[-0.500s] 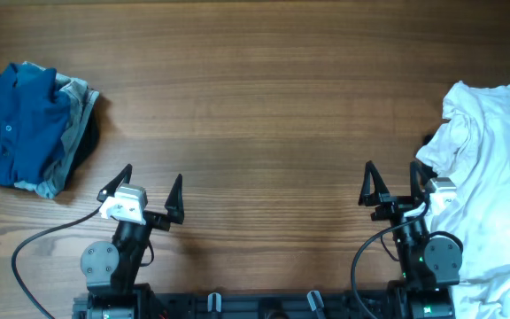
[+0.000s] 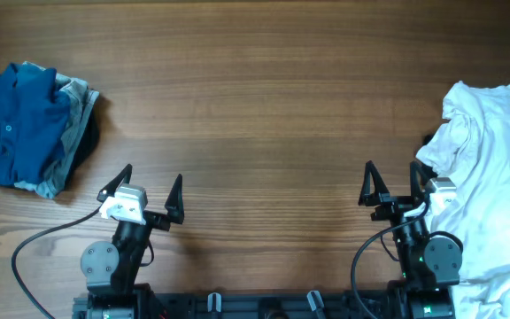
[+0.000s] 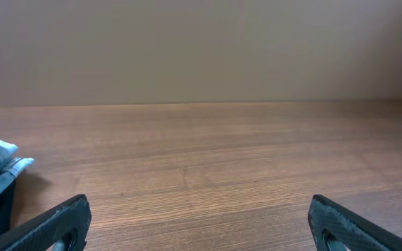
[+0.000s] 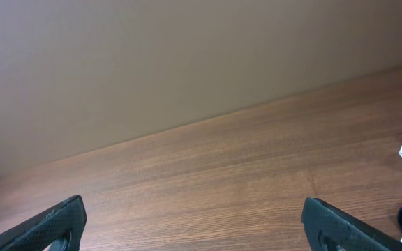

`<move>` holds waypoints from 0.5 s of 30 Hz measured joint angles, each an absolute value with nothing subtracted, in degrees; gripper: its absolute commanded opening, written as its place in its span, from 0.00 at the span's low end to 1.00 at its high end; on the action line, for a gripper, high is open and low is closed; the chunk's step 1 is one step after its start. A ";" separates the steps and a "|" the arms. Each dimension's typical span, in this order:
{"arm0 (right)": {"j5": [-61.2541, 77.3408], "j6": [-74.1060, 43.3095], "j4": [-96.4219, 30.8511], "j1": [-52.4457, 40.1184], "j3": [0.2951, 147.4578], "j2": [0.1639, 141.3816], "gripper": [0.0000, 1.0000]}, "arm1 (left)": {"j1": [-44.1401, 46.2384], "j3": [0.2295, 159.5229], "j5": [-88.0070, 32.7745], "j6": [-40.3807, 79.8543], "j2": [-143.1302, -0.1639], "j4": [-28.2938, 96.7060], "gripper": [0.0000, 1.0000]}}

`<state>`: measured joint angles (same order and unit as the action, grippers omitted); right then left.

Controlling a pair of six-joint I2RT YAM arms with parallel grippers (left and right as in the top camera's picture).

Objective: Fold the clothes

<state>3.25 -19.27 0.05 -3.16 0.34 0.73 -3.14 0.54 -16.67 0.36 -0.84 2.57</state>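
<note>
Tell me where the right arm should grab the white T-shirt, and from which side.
Probably the bunched fold at the edge of the white T-shirt nearest the open right gripper. Come down from the bare-wood side: the cloth humps up there, a ridge to pinch.

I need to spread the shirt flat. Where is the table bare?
The brown wooden table is bare across its middle, between the folded blue clothes pile at left and the crumpled white T-shirt at right, beyond the left gripper and right gripper. Only those ends are crowded.

Table open across the middle, blue pile far left; white T-shirt right edge
</note>
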 measured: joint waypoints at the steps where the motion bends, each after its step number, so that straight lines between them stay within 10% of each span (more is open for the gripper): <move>1: 3.25 -19.31 0.23 -3.16 0.34 0.73 1.00 | -3.14 0.54 -16.64 0.34 -0.84 2.57 1.00; 15: 3.18 -19.46 0.08 -3.16 0.34 1.28 1.00 | -3.14 0.54 -16.88 0.34 -0.84 2.55 1.00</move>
<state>3.18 -19.46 0.08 -3.16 0.34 1.28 -3.14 0.54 -16.88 0.34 -0.84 2.55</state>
